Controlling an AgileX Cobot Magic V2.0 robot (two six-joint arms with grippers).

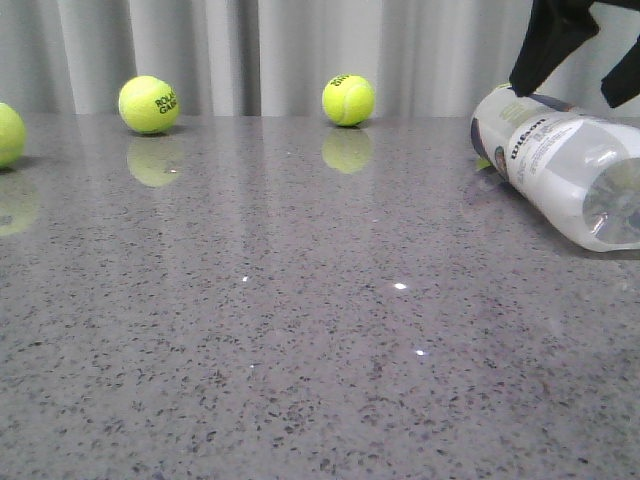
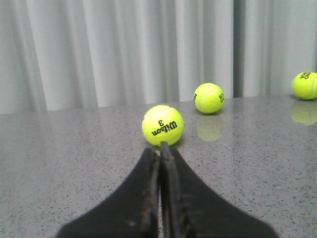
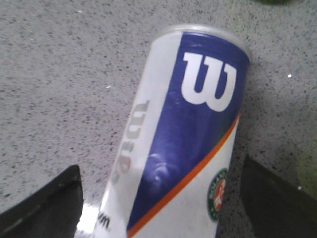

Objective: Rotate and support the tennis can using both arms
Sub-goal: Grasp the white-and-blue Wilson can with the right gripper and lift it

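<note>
Grey table: tennis can (under right gripper)

We've got our right gripper up high at the far right of the front view, its two dark fingers spread wide apart and angled downward, and through the right wrist camera we see those fingers splayed out to either side with a broad gap between them. Our left gripper points straight ahead and low, its jaws pressed together, just a thin seam between them.

tennis can flat on table
</note>
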